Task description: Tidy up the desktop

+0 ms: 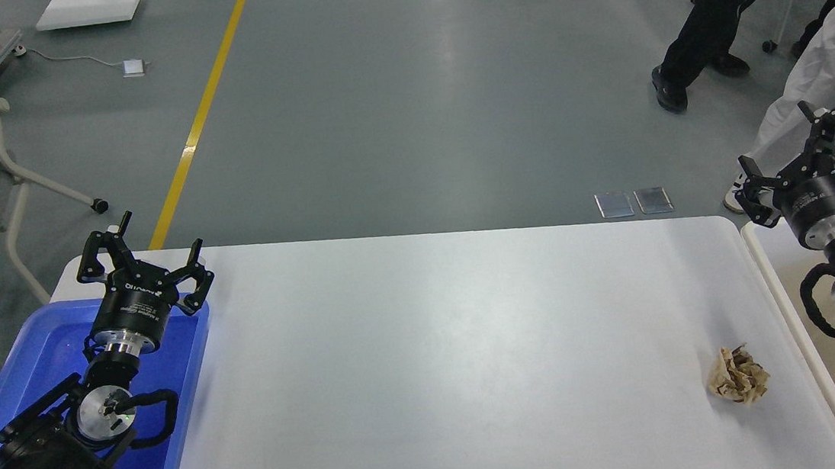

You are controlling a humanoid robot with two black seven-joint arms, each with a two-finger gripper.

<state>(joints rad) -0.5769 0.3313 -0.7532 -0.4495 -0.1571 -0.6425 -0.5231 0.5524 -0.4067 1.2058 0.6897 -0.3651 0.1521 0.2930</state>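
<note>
The desktop [444,354] is a wide, glossy white tabletop with rounded corners. A crumpled tan paper ball [738,386] lies on it near the front right. My left gripper [144,255] is open and empty, held over the far end of the blue tray [26,387] at the table's left. My right gripper [807,155] is open and empty, held above the off-white bin [778,284] at the table's right, well behind and to the right of the paper ball.
People stand and sit on the grey floor beyond the table at the far right and far left. A yellow floor line [199,117] runs back from the table's left corner. Two small metal floor plates [633,202] lie behind the far edge.
</note>
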